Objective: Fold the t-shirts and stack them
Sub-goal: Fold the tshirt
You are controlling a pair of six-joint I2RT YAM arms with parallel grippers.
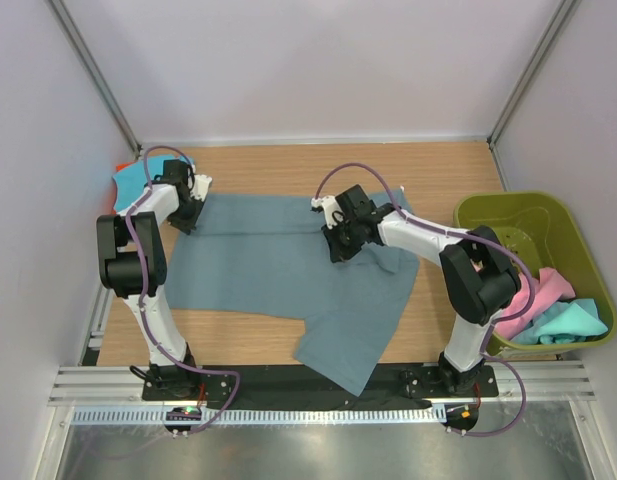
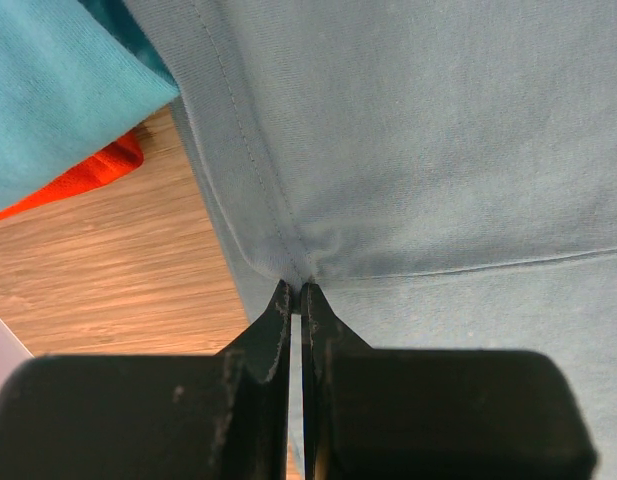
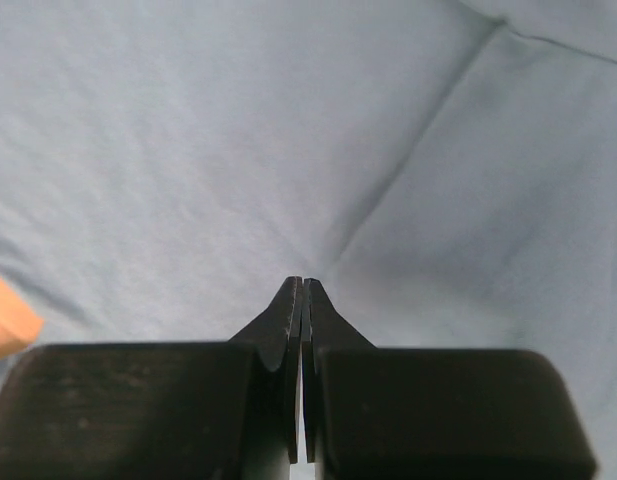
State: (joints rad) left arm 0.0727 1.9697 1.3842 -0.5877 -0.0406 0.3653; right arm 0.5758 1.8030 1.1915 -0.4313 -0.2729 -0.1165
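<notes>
Just beside blue-grey t-shirt [image 1: 278,260], turquoise t-shirt [image 2: 58,90] over orange t-shirt [image 2: 88,175].

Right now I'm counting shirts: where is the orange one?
Top view: the orange t-shirt peeks out at the table's far-left corner, under a turquoise t-shirt, just beyond the left claw pinching the blue-grey t-shirt.

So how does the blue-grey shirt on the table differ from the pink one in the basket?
The blue-grey shirt lies spread out on the table; the pink shirt is bunched up in the basket. The left gripper, not the right gripper, pinches the blue-grey shirt; neither touches the pink shirt. Both are plain cloth.
</notes>
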